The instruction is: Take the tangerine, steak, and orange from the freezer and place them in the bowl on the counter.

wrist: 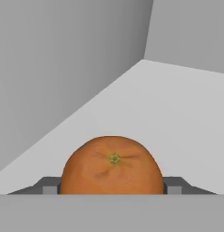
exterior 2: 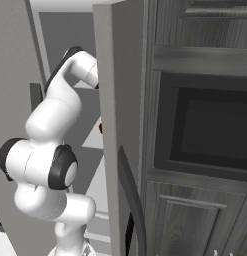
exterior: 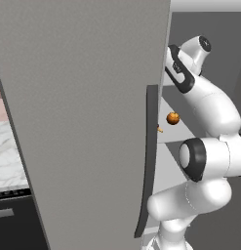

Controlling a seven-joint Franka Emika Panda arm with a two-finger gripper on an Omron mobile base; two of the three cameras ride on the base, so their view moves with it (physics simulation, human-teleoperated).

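In the hand view a flattish orange fruit with a small green stem scar, the tangerine (wrist: 112,165), sits on a pale shelf (wrist: 177,118) of the freezer. My gripper (wrist: 112,188) has one fingertip (wrist: 51,188) against each side of it, shut on it. A round orange-brown ball, the orange (exterior: 173,117), rests on a freezer shelf beside my forearm. A sliver of the dark red steak (exterior 2: 100,128) peeks past the edge of the door. The open grey freezer door (exterior: 92,122) hides my hand in the right base view. The bowl is out of view.
The freezer door's long dark handle (exterior: 149,161) stands close to my arm's elbow (exterior: 192,158). Dark wood-grain cabinets with a built-in oven (exterior 2: 205,130) stand to the right. A strip of white marble counter (exterior: 7,156) shows far left. Grey freezer walls (wrist: 63,68) close in beyond the fruit.
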